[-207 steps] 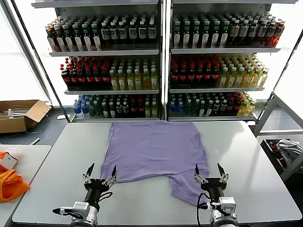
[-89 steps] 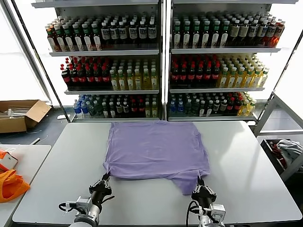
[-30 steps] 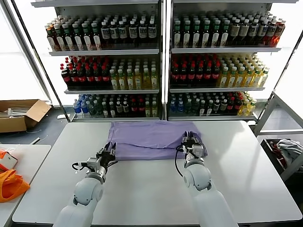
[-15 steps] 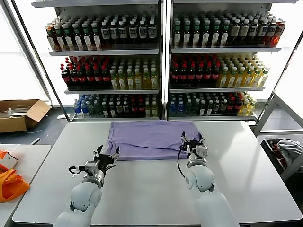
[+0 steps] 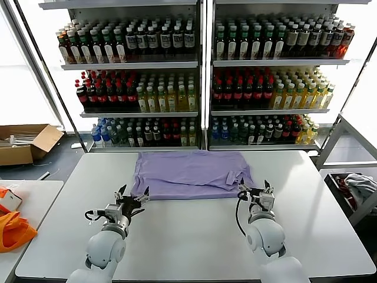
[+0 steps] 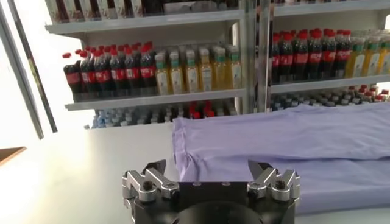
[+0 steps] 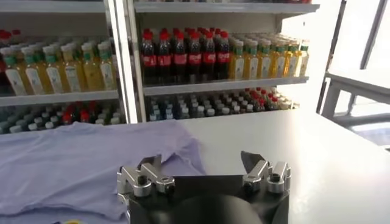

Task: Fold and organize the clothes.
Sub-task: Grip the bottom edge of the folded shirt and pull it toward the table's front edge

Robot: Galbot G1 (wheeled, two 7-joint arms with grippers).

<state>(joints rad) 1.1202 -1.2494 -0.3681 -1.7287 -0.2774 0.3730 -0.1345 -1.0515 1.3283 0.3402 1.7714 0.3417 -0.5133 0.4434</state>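
Fingers of both the left gripper (image 5: pixel 134 196) and right gripper (image 5: pixel 254 191) were spread apart and empty, just off the near corners of the lavender T-shirt (image 5: pixel 188 172), which lay folded in 2 across the table's (image 5: pixel 194 236) far side, apparently released.

I see the T-shirt (image 5: pixel 188 173) as soft matt cotton cloth, lightly creased. The table (image 5: pixel 194 236) looks smooth, faintly sheened. My left gripper (image 5: pixel 132 197) and right gripper (image 5: pixel 255 191) show bare metal fingers on glossy black plastic housings.
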